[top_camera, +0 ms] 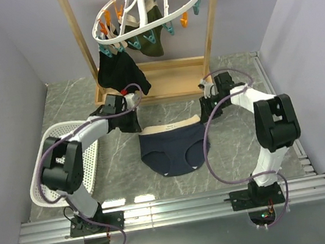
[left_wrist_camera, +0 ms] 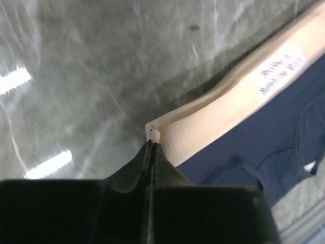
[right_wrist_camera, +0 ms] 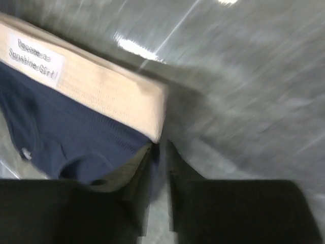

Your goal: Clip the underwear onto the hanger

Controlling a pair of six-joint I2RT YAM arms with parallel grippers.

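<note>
The navy underwear (top_camera: pixel 173 150) is spread between my two grippers, its beige waistband (top_camera: pixel 169 124) on the far side. My left gripper (top_camera: pixel 134 125) is shut on the waistband's left corner; in the left wrist view the closed tips (left_wrist_camera: pixel 152 143) pinch the beige corner (left_wrist_camera: pixel 154 133). My right gripper (top_camera: pixel 205 109) is at the right corner; in the right wrist view its tips (right_wrist_camera: pixel 161 147) are opening at the fabric edge (right_wrist_camera: pixel 152 114) with a narrow slit between the fingers. The white oval hanger (top_camera: pixel 147 3), with orange and teal pegs, hangs tilted from the wooden stand behind.
The wooden stand (top_camera: pixel 154 89) rises at the back. A dark garment (top_camera: pixel 119 72) and an olive one (top_camera: pixel 152 40) hang from the hanger's pegs. A white basket (top_camera: pixel 48 162) lies at the left by the left arm. Grey walls stand on both sides.
</note>
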